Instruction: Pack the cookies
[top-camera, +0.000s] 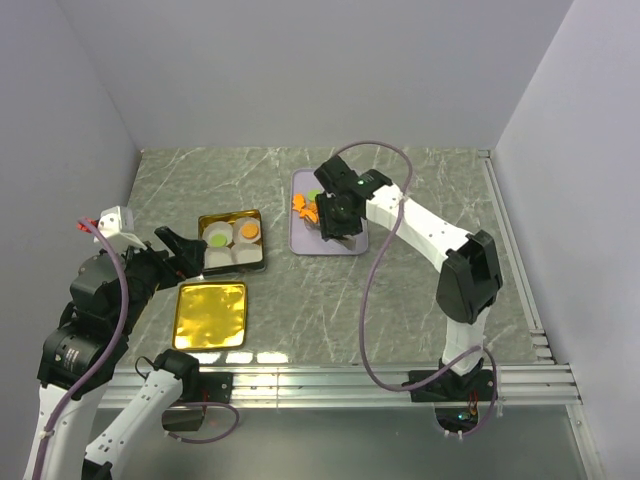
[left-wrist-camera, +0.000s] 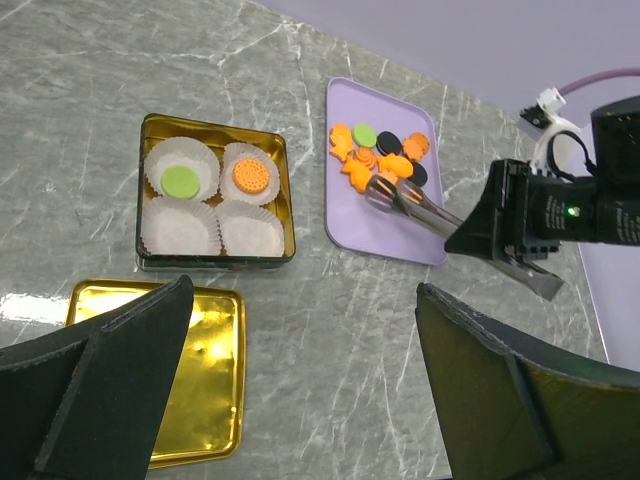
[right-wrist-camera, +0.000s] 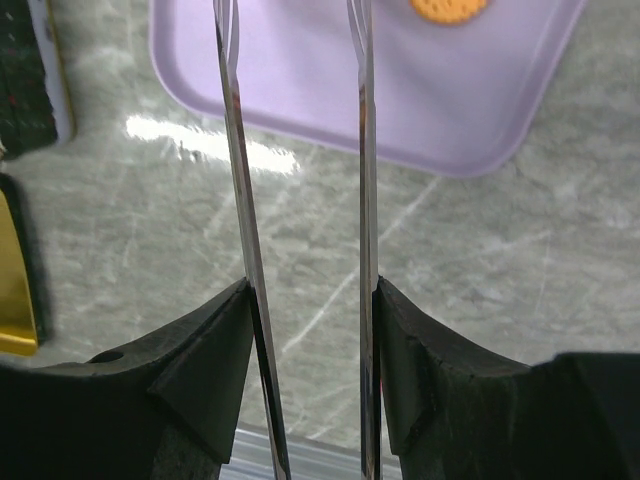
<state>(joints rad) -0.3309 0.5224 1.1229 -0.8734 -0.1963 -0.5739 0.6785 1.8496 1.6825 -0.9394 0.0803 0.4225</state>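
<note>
Over grey marble (top-camera: 300, 300), with right gripper (right-wrist-camera: 310, 320) gripping tongs (left-wrist-camera: 415, 205) and left gripper (left-wrist-camera: 305, 290) gaping, settle tips squarely around one orange cookie (left-wrist-camera: 396, 166) before squeezing gently.

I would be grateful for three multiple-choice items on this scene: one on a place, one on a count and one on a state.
1. Where do the unpacked cookies lie?
A. on the purple tray
B. on the gold lid
C. on the bare table

2. How many cups in the tin hold a cookie?
A. one
B. two
C. four

3. How is the left gripper?
A. open, empty
B. shut on tongs
C. shut on a cup

Answers:
1 A, the pile sits on the tray.
2 B, one green and one orange cookie fill two cups, and the other two are empty.
3 A, its fingers stand wide apart with nothing between them.
</note>
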